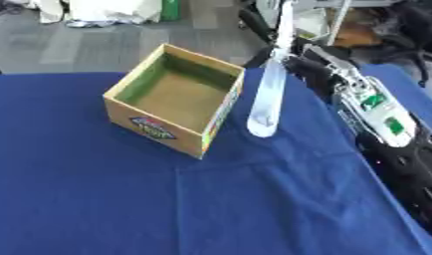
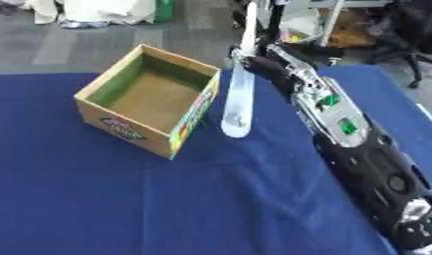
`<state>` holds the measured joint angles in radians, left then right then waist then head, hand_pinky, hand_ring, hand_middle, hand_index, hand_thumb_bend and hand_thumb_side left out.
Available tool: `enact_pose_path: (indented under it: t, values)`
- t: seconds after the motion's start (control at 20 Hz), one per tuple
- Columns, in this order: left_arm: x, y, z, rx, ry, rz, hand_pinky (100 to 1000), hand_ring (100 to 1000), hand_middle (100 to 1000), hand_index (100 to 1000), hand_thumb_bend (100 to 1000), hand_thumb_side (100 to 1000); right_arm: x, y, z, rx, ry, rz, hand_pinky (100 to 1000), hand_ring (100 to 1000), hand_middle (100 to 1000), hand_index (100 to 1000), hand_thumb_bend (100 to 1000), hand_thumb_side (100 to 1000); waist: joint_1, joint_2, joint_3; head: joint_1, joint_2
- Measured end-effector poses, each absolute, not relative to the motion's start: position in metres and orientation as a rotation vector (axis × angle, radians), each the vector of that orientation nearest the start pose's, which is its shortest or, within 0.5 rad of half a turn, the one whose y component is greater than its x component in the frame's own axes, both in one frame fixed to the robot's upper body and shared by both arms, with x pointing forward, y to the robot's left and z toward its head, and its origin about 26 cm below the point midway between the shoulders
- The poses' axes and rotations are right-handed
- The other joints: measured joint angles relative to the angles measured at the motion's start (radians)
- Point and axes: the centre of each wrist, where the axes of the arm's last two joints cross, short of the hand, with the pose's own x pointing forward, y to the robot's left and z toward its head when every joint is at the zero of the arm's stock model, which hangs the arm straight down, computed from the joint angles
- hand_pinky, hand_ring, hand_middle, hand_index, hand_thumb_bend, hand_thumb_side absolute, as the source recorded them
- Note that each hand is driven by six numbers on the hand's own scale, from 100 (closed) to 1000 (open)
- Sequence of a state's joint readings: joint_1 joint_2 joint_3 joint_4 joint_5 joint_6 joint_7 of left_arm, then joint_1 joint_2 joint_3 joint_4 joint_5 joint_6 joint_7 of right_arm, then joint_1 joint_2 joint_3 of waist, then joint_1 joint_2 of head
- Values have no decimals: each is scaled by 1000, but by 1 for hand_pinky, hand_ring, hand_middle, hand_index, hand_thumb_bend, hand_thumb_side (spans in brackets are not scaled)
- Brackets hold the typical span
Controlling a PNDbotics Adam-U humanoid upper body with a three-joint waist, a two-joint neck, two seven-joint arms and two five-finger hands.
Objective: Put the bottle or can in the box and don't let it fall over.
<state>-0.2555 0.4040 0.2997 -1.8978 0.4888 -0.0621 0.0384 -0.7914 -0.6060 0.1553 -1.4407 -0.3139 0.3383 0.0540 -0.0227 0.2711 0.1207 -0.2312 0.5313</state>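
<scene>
An open cardboard box [image 1: 155, 126] with a printed label on its front wall stands on the blue tablecloth [image 1: 211, 199], left of centre, and nothing shows inside it. A tall clear bottle [image 1: 270, 94] stands just right of the box, its rounded base [image 2: 234, 128] low near the cloth. My right hand [image 2: 257, 63] is at the bottle's upper half with its dark fingers open round it. The right arm [image 2: 341, 124] reaches in from the lower right. Whether the base touches the cloth is unclear. My left hand shows in neither view.
The table's far edge [image 1: 62, 73] runs just behind the box, with grey floor beyond. White bags [image 1: 106, 12] and a green object [image 1: 171, 9] lie on the floor at the back. Chair legs and clutter [image 2: 402, 35] sit at the back right.
</scene>
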Motion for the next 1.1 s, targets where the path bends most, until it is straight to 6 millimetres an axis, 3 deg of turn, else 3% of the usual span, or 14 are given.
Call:
enact_pose_path:
  t: [1.1]
  values:
    - [299,355,206,-27,-2298,128,917,1000,1000,781,423,631,423,-287,261,-112,-1705,443,1000,1000,1000,1000,100,556,0,6,18,-5,0]
